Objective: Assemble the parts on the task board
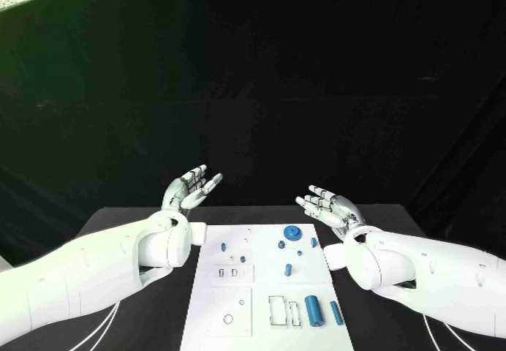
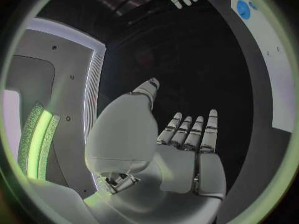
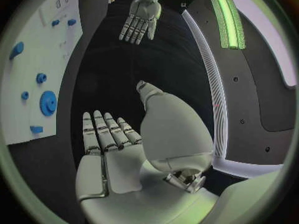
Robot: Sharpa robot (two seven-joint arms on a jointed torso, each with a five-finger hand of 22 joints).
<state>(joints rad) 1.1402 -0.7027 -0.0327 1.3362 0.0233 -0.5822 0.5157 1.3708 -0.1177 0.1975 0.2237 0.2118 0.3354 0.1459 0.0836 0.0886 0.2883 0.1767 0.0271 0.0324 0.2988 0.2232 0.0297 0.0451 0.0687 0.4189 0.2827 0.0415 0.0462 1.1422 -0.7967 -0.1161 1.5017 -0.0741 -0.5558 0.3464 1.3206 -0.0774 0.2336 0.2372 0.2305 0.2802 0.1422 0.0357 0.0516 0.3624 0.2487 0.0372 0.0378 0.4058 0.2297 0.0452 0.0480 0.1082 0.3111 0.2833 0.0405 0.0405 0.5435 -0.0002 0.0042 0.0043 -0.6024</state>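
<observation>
Head view: white task board [image 1: 238,296] lies lengthwise at centre of the black worktop [image 1: 126,219], betw. the two white arms. Left hand [image 1: 191,190] is raised above the worktop's far left, just off the board's far corner, fingers spread wide, palm empty; left wrist view confirms the same hand [image 2: 187,154] w/ fingers straight and apart, nothing held. Right hand [image 1: 330,210] is raised opposite, off the board's far right edge, likewise wide w/ nothing in it; right wrist view shows its fingers [image 3: 106,132] extended side by side, palm bare. Neither hand touches board or parts. Parts on board: blue gear [image 1: 292,233] near the far edge, a small blue peg [image 1: 287,270] at mid-board, several smaller blue pieces round them; at the near right, a large blue cylinder [image 1: 314,310] and a thinner blue rod [image 1: 335,313] lie side by side, close but apart. White rectangular outlines sit left of the cylinder.
</observation>
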